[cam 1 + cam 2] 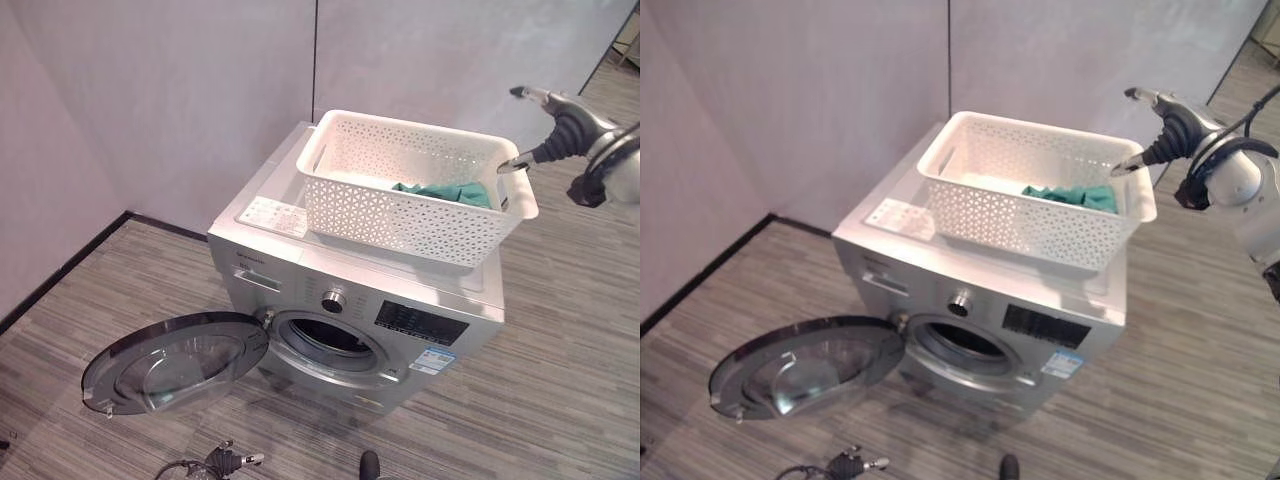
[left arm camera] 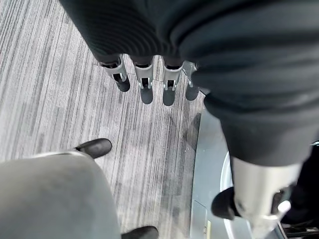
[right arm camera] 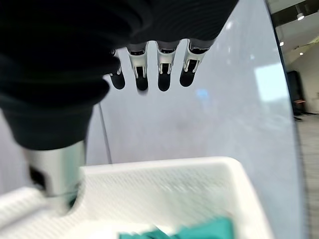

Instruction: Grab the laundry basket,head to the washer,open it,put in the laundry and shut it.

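A white lattice laundry basket (image 1: pixel 400 215) stands on top of the silver washer (image 1: pixel 440 290), holding a teal cloth (image 1: pixel 445 192) at its right end. The washer's round door (image 1: pixel 175 362) is swung wide open to the left, baring the drum opening (image 1: pixel 330 345). My right hand (image 1: pixel 565 125) hovers at the basket's right end, open. Its fingers (image 3: pixel 162 69) stretch out above the basket and its thumb (image 3: pixel 55 169) reaches down to the rim by the handle cut-out. My left hand (image 2: pixel 144 82) hangs low over the floor with straight fingers, holding nothing.
Grey partition walls (image 1: pixel 200 90) close in behind and to the left of the washer. The open door juts out over the striped wood-look floor (image 1: pixel 560 400) at the front left. A white label sheet (image 1: pixel 272 215) lies on the washer's top.
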Controlling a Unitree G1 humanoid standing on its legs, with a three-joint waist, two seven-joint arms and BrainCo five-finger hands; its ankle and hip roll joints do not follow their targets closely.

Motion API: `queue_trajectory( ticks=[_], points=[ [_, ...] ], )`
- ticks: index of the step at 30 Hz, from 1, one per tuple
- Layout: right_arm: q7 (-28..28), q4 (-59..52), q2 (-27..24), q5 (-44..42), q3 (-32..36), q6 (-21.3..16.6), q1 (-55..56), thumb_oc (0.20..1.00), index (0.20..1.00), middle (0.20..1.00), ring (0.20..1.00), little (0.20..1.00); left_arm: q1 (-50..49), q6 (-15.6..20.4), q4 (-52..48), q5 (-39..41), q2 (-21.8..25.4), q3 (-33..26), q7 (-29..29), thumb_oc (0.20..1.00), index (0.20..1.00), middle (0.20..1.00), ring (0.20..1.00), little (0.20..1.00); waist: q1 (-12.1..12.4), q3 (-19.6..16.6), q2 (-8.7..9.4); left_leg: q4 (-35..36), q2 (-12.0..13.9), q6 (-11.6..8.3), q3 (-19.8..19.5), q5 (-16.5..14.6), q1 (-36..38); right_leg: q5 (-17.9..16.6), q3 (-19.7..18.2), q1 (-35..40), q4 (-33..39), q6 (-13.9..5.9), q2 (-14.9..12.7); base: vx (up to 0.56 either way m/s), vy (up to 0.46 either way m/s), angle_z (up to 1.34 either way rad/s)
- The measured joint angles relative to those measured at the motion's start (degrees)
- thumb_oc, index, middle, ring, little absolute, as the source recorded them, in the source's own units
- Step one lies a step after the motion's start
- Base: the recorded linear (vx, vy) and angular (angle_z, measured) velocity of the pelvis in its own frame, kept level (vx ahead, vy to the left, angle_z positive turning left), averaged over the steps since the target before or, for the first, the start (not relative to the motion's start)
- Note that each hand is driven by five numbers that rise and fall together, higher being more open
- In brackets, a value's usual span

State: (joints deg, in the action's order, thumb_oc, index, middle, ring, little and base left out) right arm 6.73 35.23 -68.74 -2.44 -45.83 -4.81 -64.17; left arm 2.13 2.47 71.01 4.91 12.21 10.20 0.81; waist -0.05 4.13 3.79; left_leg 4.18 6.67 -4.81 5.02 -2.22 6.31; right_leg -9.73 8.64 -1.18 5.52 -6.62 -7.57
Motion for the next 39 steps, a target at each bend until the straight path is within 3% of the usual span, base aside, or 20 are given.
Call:
queue_trajectory(
  ticks=[2,4,6,12,19,39],
  points=[
    [1.2,14.32,5.33,0.61,-3.0,0.24,-2.3,1.0,1.0,1.0,1.0,1.0,-0.03,0.41,2.14,2.09,1.41,-2.23,0.59,1.0,1.0,1.0,1.0,1.0,1.04,-0.6,1.68,-1.21,1.22,-0.26,-1.53,-0.34,-2.11,0.7,1.48,-0.74,0.02,0.69,0.81,0.04,-0.209,0.35],
    [2.19,19.84,6.31,1.45,-3.45,1.3,-2.79,1.0,1.0,1.0,1.0,1.0,0.04,0.17,3.94,4.11,1.83,-2.68,0.55,1.0,1.0,1.0,1.0,1.0,2.2,-0.96,2.49,-1.87,1.94,-0.98,-3.0,0.15,-4.81,0.66,2.75,-2.65,0.0,1.43,1.72,0.03,-0.152,0.35],
    [2.35,20.32,6.76,1.61,-3.35,1.0,-3.21,1.0,1.0,1.0,1.0,1.0,-2.91,0.04,4.02,6.1,1.56,-2.48,0.52,1.0,1.0,1.0,1.0,1.0,3.88,-0.34,1.69,-2.05,3.21,-1.55,-3.45,0.69,-5.64,0.44,3.42,-2.96,-0.38,2.15,3.08,0.02,-0.162,0.12],
    [2.46,23.9,7.13,2.5,-3.34,1.18,-3.86,1.0,1.0,1.0,1.0,1.0,-3.39,0.0,3.84,8.64,1.21,-2.63,0.54,1.0,1.0,1.0,1.0,1.0,5.72,0.67,0.78,-2.08,4.85,-2.44,-6.66,1.23,-7.57,1.45,6.51,-3.0,-0.01,3.59,4.58,0.02,-0.095,0.25],
    [2.18,26.84,8.81,3.28,-3.32,1.27,-4.61,1.0,1.0,1.0,1.0,1.0,-2.27,0.46,3.77,10.15,0.96,-2.0,0.51,1.0,1.0,1.0,1.0,1.0,5.71,2.47,-0.11,-2.16,6.07,-3.68,-9.52,2.06,-10.17,2.01,9.16,-3.82,-0.45,3.93,5.73,0.04,-0.072,0.17],
    [4.62,25.14,9.61,3.2,-5.6,1.3,-6.06,1.0,1.0,1.0,1.0,1.0,-2.22,0.6,3.8,10.94,1.21,-2.21,0.52,1.0,1.0,1.0,1.0,1.0,5.74,3.13,1.1,-2.06,6.18,-4.3,-9.38,2.43,-10.17,1.88,9.27,-3.8,-0.43,4.3,5.79,0.01,-0.008,0.0]
  ],
)
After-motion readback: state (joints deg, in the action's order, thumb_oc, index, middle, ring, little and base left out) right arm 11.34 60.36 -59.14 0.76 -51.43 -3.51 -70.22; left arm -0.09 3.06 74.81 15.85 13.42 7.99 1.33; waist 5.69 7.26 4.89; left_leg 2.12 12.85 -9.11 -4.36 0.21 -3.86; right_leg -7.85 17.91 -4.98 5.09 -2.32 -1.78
